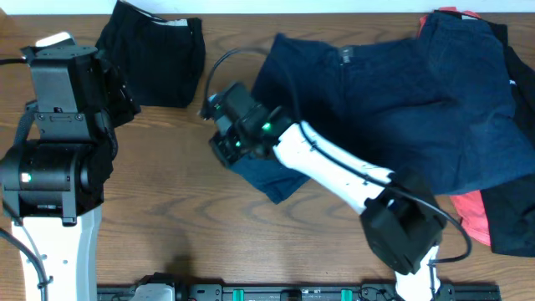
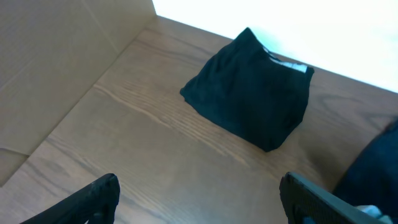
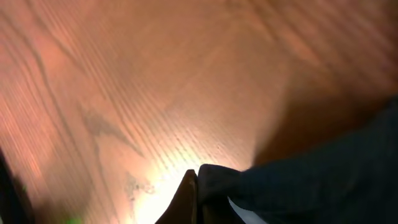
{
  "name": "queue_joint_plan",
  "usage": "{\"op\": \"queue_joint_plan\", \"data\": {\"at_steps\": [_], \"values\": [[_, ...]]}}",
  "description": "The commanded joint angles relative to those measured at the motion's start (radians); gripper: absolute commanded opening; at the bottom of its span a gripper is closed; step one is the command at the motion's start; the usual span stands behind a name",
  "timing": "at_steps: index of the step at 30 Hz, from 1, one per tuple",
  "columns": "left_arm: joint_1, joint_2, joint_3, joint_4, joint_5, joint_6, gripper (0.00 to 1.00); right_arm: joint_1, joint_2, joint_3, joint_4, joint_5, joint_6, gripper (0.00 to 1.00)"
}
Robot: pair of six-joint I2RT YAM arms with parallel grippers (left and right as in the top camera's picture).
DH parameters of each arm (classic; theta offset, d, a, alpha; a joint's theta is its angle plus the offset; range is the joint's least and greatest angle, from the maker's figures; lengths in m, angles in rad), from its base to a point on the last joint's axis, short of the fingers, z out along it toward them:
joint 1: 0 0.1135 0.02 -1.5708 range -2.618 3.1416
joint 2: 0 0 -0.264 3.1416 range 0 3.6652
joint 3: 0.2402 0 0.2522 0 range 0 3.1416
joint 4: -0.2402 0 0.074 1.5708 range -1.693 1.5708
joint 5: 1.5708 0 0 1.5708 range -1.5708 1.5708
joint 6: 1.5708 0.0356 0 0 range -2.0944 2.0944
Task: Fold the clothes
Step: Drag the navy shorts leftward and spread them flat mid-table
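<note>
At mid-table, the right claw (image 1: 221, 146) is pinched shut on an edge of the shorts (image 1: 393, 109). The right wrist view shows its tips (image 3: 198, 185) closed on a small bunch of navy cloth (image 3: 311, 168), low over the wood of the table (image 3: 155, 81). The pinched part belongs to the leg that reaches out to the left and near side. The rest of the shorts lie spread and rumpled toward the far right, with the waistband at the back edge. Part of that leg is hidden under the white arm.

Under the shorts on the right lies a pink garment (image 1: 472, 213), showing at the near edge and again at the far corner. A black garment (image 1: 514, 205) lies just beside it at the table's right edge, partly out of frame.

On the left, well apart from the shorts, the left claw (image 2: 199, 205) stands wide and holds nothing. Its two fingers (image 2: 93, 199) hang over bare wood. Beyond it, near the far edge, sits a folded garment (image 2: 249, 93), dark and compact, with a white label at its top. From overhead the left claw (image 1: 124, 99) is just beside that folded garment (image 1: 155, 63), not touching it.
</note>
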Motion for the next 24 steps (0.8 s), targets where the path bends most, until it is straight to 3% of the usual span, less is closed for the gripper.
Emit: {"op": "queue_joint_plan", "data": {"at_steps": [1, 9, 17, 24], "values": [[0.004, 0.008, 0.008, -0.016, -0.013, 0.005, 0.84, -0.007, -0.004, 0.008, 0.019, 0.003, -0.019, 0.02], [0.004, 0.021, 0.008, -0.019, -0.013, 0.006, 0.84, -0.017, -0.004, 0.023, 0.016, -0.112, -0.020, 0.09], [0.004, 0.029, 0.008, -0.001, -0.014, 0.010, 0.85, 0.050, -0.004, 0.192, -0.165, -0.042, -0.084, 0.01], [0.029, 0.029, 0.008, 0.017, -0.047, 0.035, 0.85, 0.127, -0.004, 0.254, -0.161, -0.032, -0.092, 0.02]]}}
